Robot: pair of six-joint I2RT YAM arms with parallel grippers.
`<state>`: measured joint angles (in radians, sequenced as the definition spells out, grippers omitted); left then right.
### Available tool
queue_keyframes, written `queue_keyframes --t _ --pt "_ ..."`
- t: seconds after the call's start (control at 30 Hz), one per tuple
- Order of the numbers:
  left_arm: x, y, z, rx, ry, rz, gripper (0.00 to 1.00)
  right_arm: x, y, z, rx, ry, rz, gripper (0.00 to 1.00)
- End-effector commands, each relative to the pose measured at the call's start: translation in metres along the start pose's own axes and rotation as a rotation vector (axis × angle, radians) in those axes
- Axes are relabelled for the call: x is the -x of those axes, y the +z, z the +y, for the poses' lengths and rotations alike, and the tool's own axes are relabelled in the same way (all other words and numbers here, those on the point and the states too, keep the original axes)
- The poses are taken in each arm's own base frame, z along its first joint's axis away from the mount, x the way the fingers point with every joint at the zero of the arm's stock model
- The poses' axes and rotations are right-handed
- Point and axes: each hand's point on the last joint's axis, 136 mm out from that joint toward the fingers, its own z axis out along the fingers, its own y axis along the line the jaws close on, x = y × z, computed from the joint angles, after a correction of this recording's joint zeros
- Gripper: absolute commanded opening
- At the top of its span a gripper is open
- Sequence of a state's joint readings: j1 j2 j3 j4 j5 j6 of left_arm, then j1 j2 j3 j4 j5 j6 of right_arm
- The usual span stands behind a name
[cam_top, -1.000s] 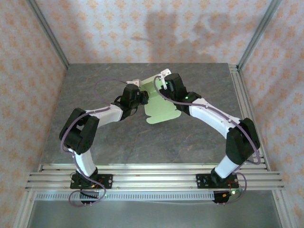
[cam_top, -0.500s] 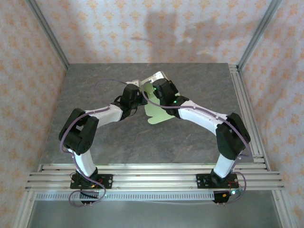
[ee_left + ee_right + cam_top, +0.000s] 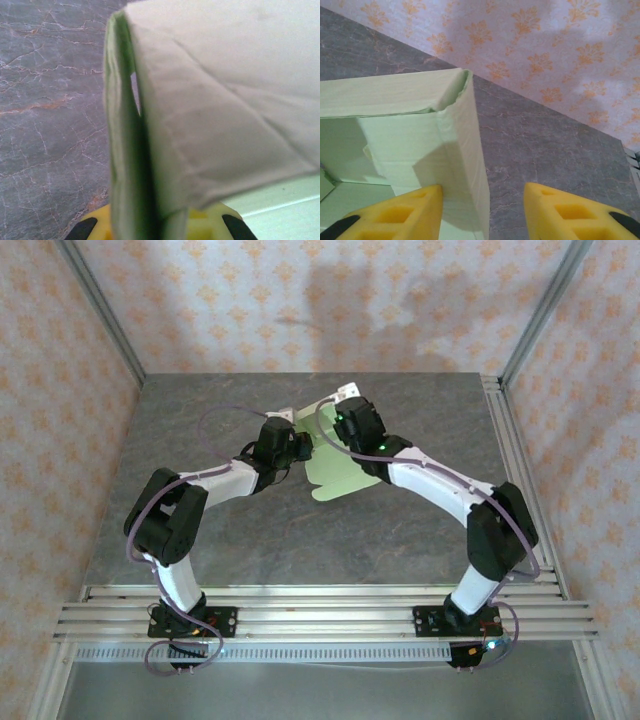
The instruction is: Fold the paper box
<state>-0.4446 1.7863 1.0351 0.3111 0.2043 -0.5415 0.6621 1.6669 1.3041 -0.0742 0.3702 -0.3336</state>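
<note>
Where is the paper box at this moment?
In the top view the paper box lies on the far half of the table, between the left gripper, shut on one wall, and the open right gripper.

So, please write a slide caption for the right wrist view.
Open right claw, yellow fingers either side of an upright wall of the pale green paper box on the grey table.

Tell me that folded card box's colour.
The thin card box is pale green; clearest right wrist view.
</note>
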Motion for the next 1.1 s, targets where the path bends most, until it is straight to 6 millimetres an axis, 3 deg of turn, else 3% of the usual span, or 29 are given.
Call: queue_keyframes --t 0.0,0.43,0.6,0.8,1.07 --pt "0.023 -0.014 -0.031 -0.096 0.024 -0.057 0.00 0.007 -0.003 -0.008 0.010 0.031 0.000 0.48" --pt "0.023 -0.014 -0.031 -0.096 0.023 -0.054 0.00 0.007 0.014 0.019 0.133 0.007 0.021 0.52" --pt "0.023 -0.014 -0.030 -0.090 0.024 -0.052 0.00 0.008 0.019 0.014 0.094 -0.004 0.022 0.49" --pt "0.023 -0.013 -0.030 -0.090 0.025 -0.053 0.00 0.008 0.023 0.006 0.019 -0.046 0.017 0.36" --pt "0.024 -0.012 -0.031 -0.091 0.023 -0.050 0.00 0.005 0.026 0.013 -0.008 -0.091 0.019 0.19"
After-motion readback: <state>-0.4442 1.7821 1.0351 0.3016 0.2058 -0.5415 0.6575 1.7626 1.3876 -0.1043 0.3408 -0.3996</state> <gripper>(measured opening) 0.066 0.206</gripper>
